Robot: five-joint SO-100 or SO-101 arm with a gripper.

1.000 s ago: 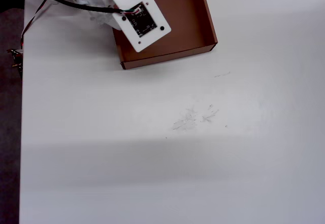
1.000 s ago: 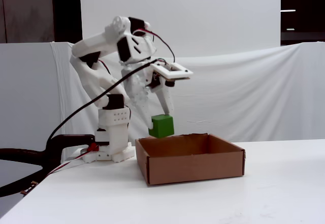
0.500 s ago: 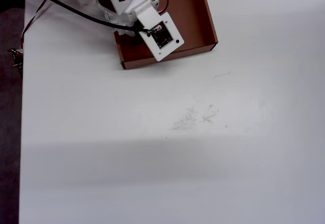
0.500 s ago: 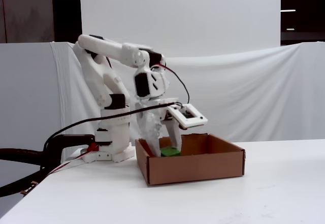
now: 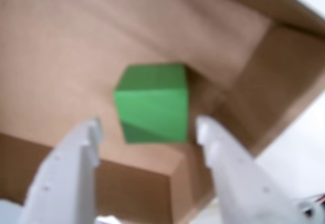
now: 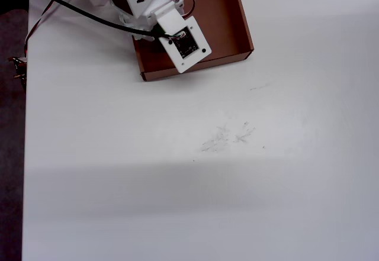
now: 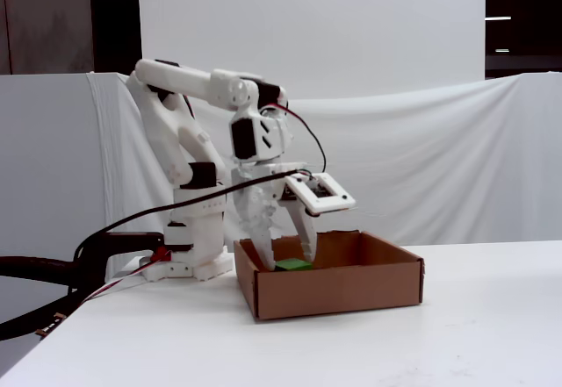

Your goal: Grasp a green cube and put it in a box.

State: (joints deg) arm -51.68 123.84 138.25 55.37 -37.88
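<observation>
Wrist view: the cube (image 5: pixel 151 103) sits on the floor of the box (image 5: pixel 61 56), close to a corner where two walls meet. The gripper (image 5: pixel 147 132) has its jaws spread, one finger on each side of the cube, neither touching it.

Overhead view: the arm (image 6: pixel 145 0) covers the box's (image 6: pixel 228 24) left part; the table (image 6: pixel 207 184) below lies open.

Fixed view: the gripper (image 7: pixel 288 251) reaches down into the box (image 7: pixel 329 286), and the cube's (image 7: pixel 292 266) top shows just above the front wall.

green cube (image 5: pixel 151 103), brown box (image 5: pixel 61 46), white hand (image 5: pixel 147 137)
</observation>
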